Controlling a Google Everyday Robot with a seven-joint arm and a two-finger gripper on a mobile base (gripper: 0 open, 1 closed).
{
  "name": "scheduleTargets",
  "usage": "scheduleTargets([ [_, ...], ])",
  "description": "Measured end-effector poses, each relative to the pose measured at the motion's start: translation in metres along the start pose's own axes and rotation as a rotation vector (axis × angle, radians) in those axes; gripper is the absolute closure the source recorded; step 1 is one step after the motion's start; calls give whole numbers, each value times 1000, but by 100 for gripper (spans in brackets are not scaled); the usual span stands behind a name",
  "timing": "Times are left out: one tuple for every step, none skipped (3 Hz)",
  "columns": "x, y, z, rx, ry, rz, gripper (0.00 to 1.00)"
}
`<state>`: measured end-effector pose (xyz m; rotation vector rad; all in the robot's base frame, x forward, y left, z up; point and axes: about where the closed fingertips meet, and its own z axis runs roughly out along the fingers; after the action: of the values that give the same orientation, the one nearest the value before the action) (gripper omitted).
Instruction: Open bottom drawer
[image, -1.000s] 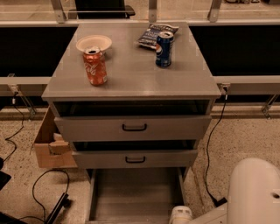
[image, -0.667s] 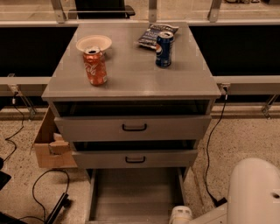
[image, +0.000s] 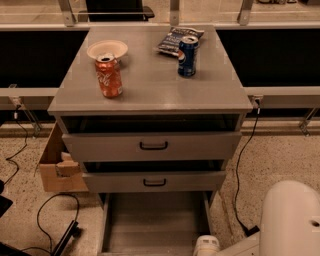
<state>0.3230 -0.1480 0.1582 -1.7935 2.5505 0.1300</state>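
The grey cabinet (image: 150, 90) has three drawers. The bottom drawer (image: 155, 220) is pulled far out toward me, and its plain grey inside shows. Its front and handle are cut off by the lower edge of the view. The middle drawer (image: 155, 181) and the top drawer (image: 152, 146), each with a black loop handle, stand slightly open. Only a white rounded end of my gripper (image: 206, 246) shows at the bottom edge, by the bottom drawer's right front corner. The white arm (image: 290, 220) fills the lower right corner.
On the cabinet top stand an orange soda can (image: 109, 76), a blue soda can (image: 187, 56), a white bowl (image: 107, 49) and a chip bag (image: 176, 39). A cardboard box (image: 57, 167) sits on the floor at the left. Black cables (image: 55, 210) lie on both sides.
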Motion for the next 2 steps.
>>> scheduleTargets([
  [0,0,0,0,0,0,0],
  [0,0,0,0,0,0,18],
])
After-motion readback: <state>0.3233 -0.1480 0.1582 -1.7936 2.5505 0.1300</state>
